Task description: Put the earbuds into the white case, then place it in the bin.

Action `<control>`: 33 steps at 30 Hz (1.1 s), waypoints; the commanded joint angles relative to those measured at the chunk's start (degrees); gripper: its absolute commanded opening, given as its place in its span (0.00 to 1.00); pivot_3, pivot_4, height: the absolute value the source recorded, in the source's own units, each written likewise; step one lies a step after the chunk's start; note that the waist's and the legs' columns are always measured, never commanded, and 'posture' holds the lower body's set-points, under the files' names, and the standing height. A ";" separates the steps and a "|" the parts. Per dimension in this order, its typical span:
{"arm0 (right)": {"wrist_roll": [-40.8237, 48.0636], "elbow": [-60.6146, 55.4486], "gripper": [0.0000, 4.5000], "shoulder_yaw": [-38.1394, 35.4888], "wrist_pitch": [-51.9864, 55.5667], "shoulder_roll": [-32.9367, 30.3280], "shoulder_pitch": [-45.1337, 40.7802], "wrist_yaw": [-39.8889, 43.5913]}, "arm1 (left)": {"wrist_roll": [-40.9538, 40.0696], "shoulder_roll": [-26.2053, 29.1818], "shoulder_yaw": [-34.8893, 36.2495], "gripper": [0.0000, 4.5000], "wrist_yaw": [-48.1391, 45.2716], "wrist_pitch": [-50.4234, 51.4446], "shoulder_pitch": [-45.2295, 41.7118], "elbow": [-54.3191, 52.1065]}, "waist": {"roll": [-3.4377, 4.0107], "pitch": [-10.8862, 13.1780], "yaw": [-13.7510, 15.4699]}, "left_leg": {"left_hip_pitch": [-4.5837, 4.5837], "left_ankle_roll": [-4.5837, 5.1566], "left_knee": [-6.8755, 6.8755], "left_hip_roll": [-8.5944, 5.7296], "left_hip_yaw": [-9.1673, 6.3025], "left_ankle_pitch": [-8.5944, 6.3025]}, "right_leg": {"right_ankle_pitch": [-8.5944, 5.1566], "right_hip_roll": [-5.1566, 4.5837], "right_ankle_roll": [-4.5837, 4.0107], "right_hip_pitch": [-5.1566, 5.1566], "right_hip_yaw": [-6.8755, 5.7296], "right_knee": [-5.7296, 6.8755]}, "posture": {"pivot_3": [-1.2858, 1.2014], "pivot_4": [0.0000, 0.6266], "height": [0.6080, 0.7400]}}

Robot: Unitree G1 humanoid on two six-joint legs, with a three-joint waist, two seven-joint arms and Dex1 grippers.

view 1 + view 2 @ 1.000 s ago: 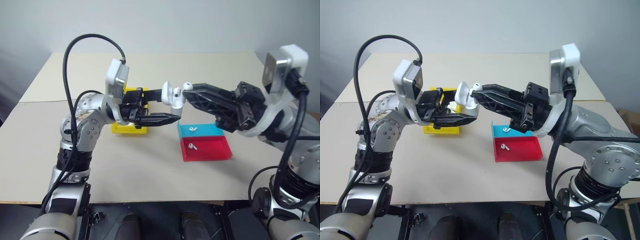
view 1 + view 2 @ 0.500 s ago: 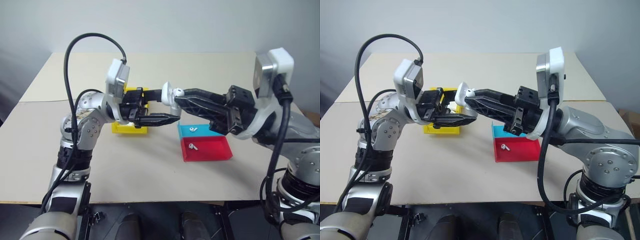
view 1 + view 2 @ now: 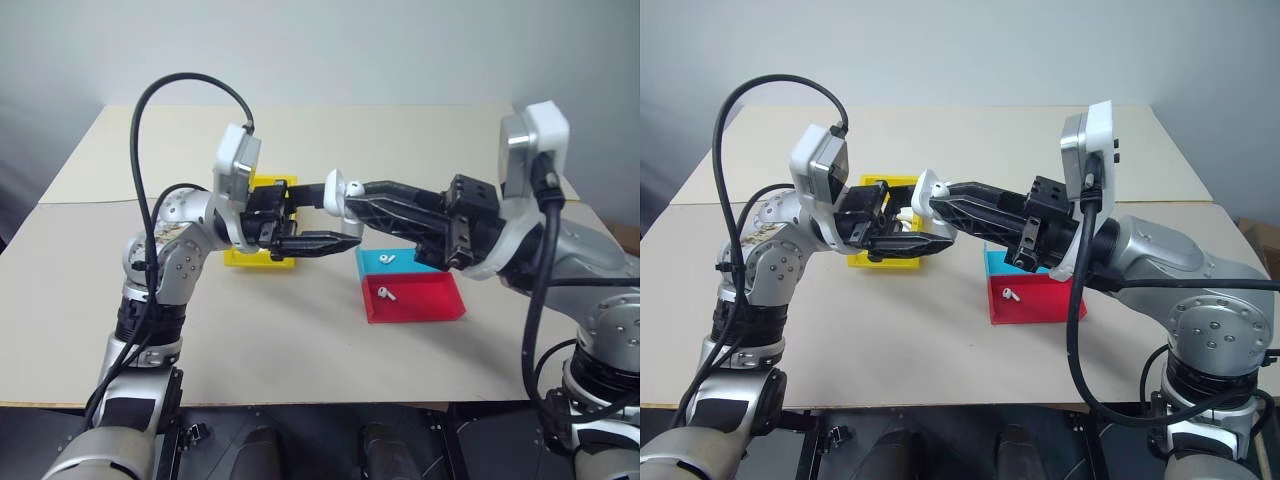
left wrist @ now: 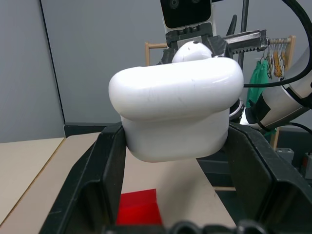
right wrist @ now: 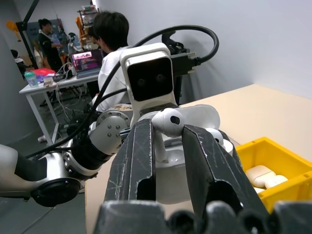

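The right gripper (image 5: 168, 141), clenching an earbud (image 5: 167, 122), has swung closer over the white case (image 4: 175, 114) the left gripper (image 4: 175, 161) grasps, nearing insertion

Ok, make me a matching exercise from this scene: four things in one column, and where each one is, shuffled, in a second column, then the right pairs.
Things:
1. white case
2. earbud
3. yellow bin
4. red tray

Places:
A. on the table, nearer the robot than the blue tray
B. between the right pincer's fingers
C. on the table behind the left pincer
D. clamped in the left pincer

Pairs: 1-D, 2-B, 3-C, 4-A
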 commanded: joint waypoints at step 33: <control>-27.64 20.39 0.01 13.52 -13.91 -20.76 -24.13 35.84 | 5.83 -2.02 -2.61 0.61 2.29 -3.87 -3.46 3.99 | 0.02 0.00 -0.30 | 0.11 0.03 0.04 0.01 0.16 -0.02 | -0.01 0.04 -0.01 -0.08 0.17 -0.11 | 0.52 0.24 1.00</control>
